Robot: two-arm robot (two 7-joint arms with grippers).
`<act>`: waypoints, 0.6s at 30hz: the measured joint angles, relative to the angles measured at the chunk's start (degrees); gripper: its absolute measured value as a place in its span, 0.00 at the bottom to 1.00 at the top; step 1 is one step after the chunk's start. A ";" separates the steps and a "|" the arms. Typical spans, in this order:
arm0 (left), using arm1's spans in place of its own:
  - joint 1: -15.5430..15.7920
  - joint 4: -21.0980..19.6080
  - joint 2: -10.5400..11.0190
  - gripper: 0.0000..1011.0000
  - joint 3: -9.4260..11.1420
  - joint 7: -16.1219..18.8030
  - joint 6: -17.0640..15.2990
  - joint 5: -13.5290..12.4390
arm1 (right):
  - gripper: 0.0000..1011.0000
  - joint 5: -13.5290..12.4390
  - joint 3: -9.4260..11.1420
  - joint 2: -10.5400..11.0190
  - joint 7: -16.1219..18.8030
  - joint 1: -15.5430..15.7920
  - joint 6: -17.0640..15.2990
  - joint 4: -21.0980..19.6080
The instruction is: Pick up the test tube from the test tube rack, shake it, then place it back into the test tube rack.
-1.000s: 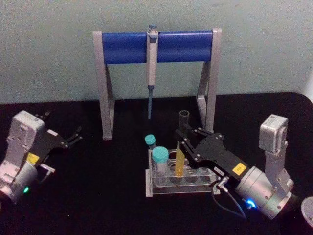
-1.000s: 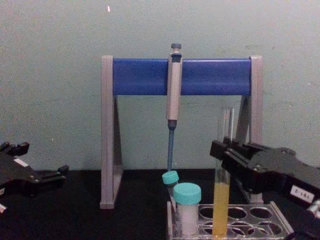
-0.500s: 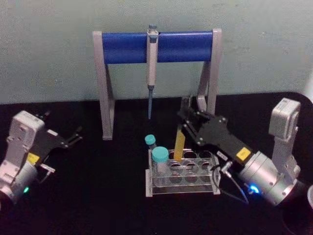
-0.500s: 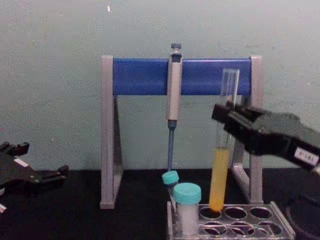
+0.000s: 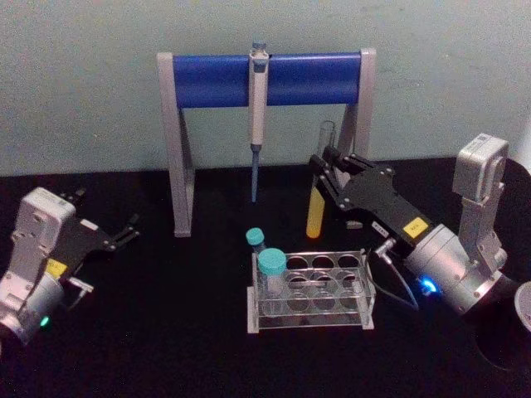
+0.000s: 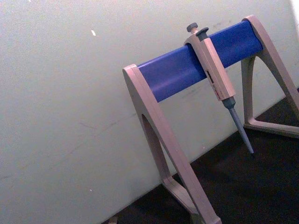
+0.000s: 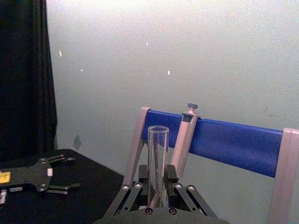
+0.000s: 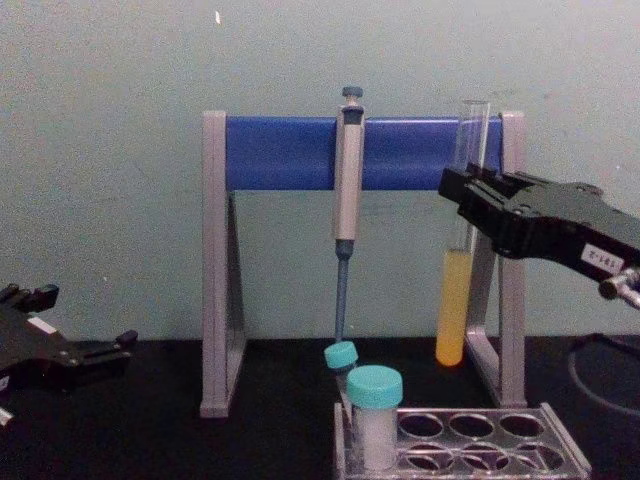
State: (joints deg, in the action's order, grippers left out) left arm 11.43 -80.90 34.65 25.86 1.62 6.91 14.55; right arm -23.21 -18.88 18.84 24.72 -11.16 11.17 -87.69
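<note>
Black surface (image 5: 166, 332) carries everything.

Grey-and-blue pipette stand (image 5: 216, 79) is behind the test tube rack (image 5: 309, 319), with a grey pipette (image 5: 257, 108) hanging from its bar.

Right claw (image 5: 326, 176) reaches in from the rack's right and is above the rack. It is pinching the test tube (image 5: 316, 211) on the clear glass above the liquid.

Left claw (image 5: 129, 230) is well to the rack's left and low over the surface. Fingers are spread, holding nothing.

The rack is clear plastic and sits at front centre.

The test tube is upright above the rack. Its rounded bottom is clear of the holes, and yellow-orange liquid fills its lower part.

Two teal-capped vials (image 5: 271, 265) stand at the rack's left end.
</note>
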 joint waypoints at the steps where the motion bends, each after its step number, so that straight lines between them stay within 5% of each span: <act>1: 0.00 0.00 0.00 0.99 0.00 0.00 0.00 0.00 | 0.23 0.10 0.02 -0.11 -0.07 -0.14 -0.01 0.20; 18: 0.00 0.00 0.00 0.99 0.00 0.00 0.00 0.00 | 0.23 2.00 2.03 -0.46 -2.03 0.22 -0.02 0.11</act>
State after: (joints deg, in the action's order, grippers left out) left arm 11.43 -80.90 34.65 25.86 1.62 6.91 14.55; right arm -21.22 -16.85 18.38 22.69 -10.94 11.15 -87.58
